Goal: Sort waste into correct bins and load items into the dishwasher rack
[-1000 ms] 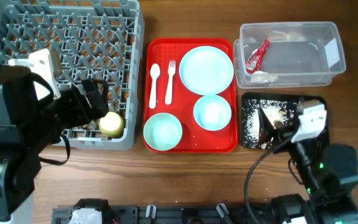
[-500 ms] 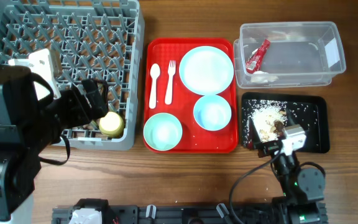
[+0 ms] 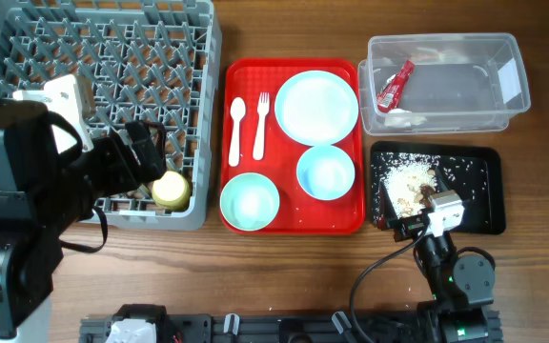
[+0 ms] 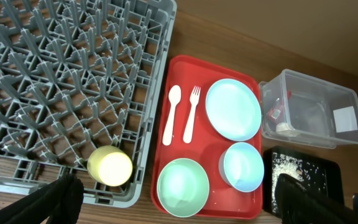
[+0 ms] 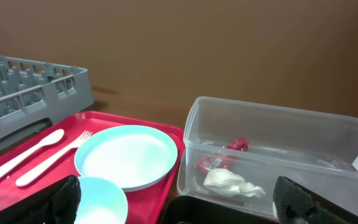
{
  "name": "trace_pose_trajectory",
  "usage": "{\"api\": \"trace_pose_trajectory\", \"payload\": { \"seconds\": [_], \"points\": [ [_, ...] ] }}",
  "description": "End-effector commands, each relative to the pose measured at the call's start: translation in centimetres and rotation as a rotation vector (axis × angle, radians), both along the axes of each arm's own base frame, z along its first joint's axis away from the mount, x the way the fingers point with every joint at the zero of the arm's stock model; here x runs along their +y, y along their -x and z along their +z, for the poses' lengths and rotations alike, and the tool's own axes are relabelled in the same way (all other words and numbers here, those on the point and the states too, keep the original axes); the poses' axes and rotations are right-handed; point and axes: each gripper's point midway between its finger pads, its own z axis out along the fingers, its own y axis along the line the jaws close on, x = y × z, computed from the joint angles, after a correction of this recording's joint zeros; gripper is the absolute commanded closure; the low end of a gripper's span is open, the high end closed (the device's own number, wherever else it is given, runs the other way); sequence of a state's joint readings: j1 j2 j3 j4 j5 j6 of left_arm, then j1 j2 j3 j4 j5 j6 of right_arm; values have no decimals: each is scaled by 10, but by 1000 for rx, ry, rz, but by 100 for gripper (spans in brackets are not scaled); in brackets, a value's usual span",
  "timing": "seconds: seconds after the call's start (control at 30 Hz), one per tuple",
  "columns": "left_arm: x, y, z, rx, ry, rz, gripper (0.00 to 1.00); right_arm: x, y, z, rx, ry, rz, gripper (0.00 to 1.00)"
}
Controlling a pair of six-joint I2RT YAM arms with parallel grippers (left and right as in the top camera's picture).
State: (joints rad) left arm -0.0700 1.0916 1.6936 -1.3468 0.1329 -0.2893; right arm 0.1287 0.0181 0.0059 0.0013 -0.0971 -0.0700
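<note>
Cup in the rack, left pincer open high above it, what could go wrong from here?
1. The cup sits at the rack's near corner, well below the open left pincer. Coming down on it off-centre might tip it.
2. The spoon and fork lie close together on the red tray, so gripping one could drag or flick the other.

Left arm (image 3: 27, 191): bulky, at left side, reaching right. Left claw (image 4: 179, 183) angled downward, fingers (image 4: 61, 199) spread wide, nothing gripped. Right arm (image 3: 451, 272): folded low at near right. Right claw (image 5: 179, 193) roughly level, facing forward, fingers wide apart, empty.
</note>
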Motion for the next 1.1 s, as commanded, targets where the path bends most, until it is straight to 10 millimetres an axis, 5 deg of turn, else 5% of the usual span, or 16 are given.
{"api": "trace_pose_trajectory", "payload": {
  "seconds": [0.0,0.13,0.23,0.33,0.43,0.53,0.63,0.8,0.93,1.07],
  "points": [
    [-1,2,5,-19,-3,-16,0,0,1,4,-20,6,0,0],
    [-14,4,8,-9,88,-40,0,0,1,4,-20,6,0,0],
    [-49,-10,13,-18,184,-195,0,0,1,4,-20,6,0,0],
    [-91,-27,-30,164,147,-308,0,0,1,4,-20,6,0,0],
    [-125,-51,-105,374,-59,-345,2,0,1,4,-20,6,0,0],
    [-150,-65,-160,531,-100,-348,15,0,1,4,-20,6,0,0],
    [-166,-71,-215,690,-119,-327,38,-1,1,4,-20,6,0,0],
    [-201,-69,-289,872,-80,-397,47,-1,1,3,-17,7,0,0],
    [-223,-68,-302,822,-125,-503,46,0,1,3,-17,7,0,0],
    [-223,-69,-310,789,-212,-499,53,-1,1,3,-17,6,0,0]
  ]
}}
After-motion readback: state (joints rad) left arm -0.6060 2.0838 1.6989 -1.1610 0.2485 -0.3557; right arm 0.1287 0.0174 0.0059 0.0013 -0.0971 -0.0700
